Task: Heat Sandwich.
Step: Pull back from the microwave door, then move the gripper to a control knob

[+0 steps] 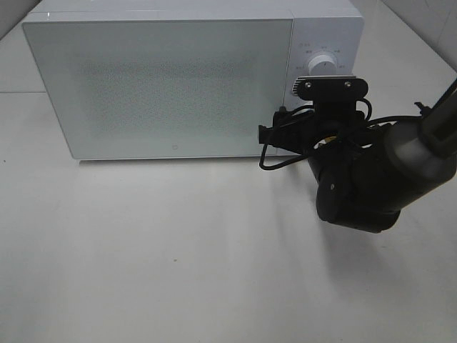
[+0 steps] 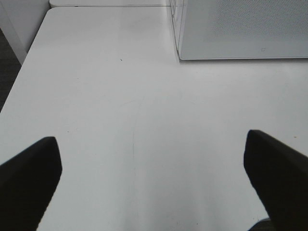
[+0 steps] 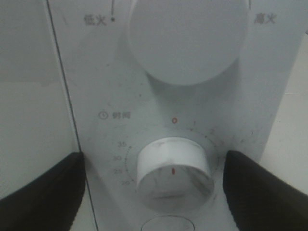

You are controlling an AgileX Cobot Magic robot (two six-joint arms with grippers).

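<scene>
Sandwich is in none of the three views, so its place can only be guessed: perhaps behind the shut microwave door, whose frosted panel shows nothing inside.

The right gripper [image 3: 154, 159] is spread wide and holds nothing. Its two dark fingers stand either side of the timer knob [image 3: 173, 173], near it but apart from it. The knob's red mark looks close to the zero of the dial, though the slanted view makes that hard to read. Just above sits the larger power knob [image 3: 188, 36]. Both belong to the control strip at the right end of the white microwave [image 1: 321, 43], and its door [image 1: 164, 86] takes up the rest of the front. The microwave stands at the far side of the white table [image 1: 178, 250]. The left gripper [image 2: 151, 142] hovers over the table to the left, released and carrying nothing.

By my judgement a sandwich is light, soft and layered, so it squashes or slides apart if pinched. It would be better lifted by whatever dish carries it, or gripped gently across both faces. Its colour, shape and condition cannot be told here.
</scene>
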